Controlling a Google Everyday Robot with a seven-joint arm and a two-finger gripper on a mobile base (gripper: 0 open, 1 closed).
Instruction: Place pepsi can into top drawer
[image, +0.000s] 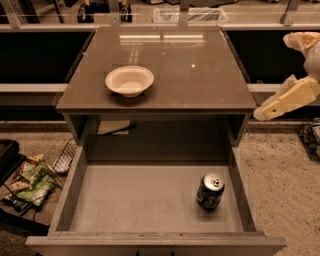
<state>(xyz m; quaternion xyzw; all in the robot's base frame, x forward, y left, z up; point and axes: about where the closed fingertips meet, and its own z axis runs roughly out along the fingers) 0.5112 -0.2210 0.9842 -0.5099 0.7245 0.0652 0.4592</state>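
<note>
Nearest, the top drawer (150, 200) is seen pulled out in front of the bench's front edge, its pale grey floor flat and matt. The pepsi can (210, 191) is found inside it, out in front of the bench's front right corner and near the drawer's right wall without touching it. The can stands upright, with its long axis vertical and its silver top up; which way the tab points cannot be told. A speckled floor (285, 175) is seen to the right, and a wire rack (65, 157) with snack packets (32, 182) to the left. The bench (200, 85) has a glossy brown top that reflects strip lights. A cream bowl (129, 80) is set left of its middle. Off the bench's right edge, the end effector (272, 77) is held in the air, its fingers spread wide with nothing between them.
</note>
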